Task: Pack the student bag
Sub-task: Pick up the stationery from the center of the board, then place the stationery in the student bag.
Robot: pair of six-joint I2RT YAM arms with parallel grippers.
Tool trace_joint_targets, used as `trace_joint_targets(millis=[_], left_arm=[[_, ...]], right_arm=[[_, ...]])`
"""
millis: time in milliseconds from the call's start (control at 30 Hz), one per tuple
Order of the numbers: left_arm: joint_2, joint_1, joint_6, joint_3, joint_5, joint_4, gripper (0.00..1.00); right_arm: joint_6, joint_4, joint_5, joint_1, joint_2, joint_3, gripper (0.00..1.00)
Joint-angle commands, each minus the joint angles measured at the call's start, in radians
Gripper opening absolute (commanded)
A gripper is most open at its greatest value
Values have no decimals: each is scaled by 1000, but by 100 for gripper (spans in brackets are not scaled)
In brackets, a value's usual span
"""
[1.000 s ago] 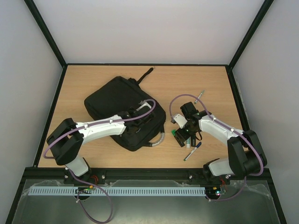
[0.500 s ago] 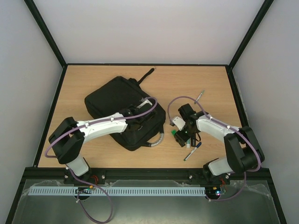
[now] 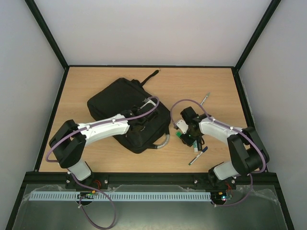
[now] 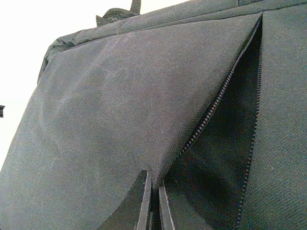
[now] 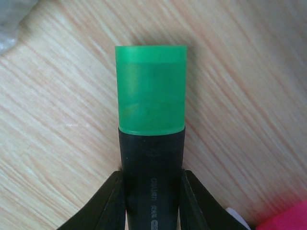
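The student bag is a large black fabric bag lying on the table at centre left; it fills the left wrist view. Its zip pocket gapes open. My left gripper rests on the bag's right part, its jaws pinched shut on the edge of the pocket flap. My right gripper is just right of the bag, low over the table. It is shut on a black marker with a green cap, which points away from the fingers over bare wood.
The bag's grey loop handle sticks out toward my right gripper. A black strap lies at the bag's far end. A blue pen lies near the front edge and a silver pen farther back. A pink item lies beside the marker.
My right gripper has moved a little left toward the bag with the marker. My left gripper has shifted slightly farther onto the bag.
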Motion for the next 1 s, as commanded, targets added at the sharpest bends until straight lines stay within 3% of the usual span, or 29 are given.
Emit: trace_joint_targets(millis=[0, 167, 333, 500, 967], left_arm=[[-56, 14, -18, -25, 8, 65, 2], [-103, 22, -21, -59, 63, 103, 3], [-167, 23, -17, -102, 114, 156, 2], [-236, 23, 4, -145, 162, 209, 2], [-262, 22, 13, -169, 188, 227, 2]], right_arm=[[24, -49, 38, 3, 24, 65, 24], [26, -125, 11, 3, -6, 192, 21], [31, -220, -116, 3, -1, 368, 19], [43, -304, -251, 13, 82, 525, 18], [81, -381, -369, 157, 297, 724, 17]])
